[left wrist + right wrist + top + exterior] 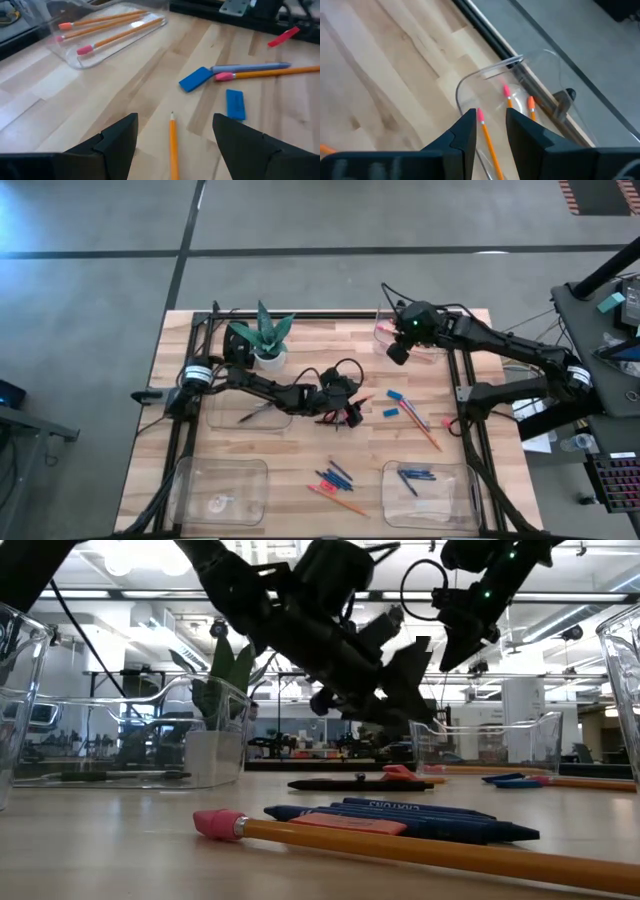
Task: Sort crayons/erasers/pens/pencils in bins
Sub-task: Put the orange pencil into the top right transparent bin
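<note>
Overhead, right gripper [487,131] part open and empty above far-right bin [470,82]; left gripper [172,137] spread wide, mid-table, over a pencil [173,150].

Grey concrete floor [90,300] with dark seams; ceiling strip lights [120,595]; desks [130,675] behind.

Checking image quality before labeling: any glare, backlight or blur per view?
Low view: both arms silhouetted against bright ceiling lights, the nearest pencil soft. High view: even light. Left wrist view: the left gripper fingers blurred. Right wrist view: glints on the bin rim.
</note>
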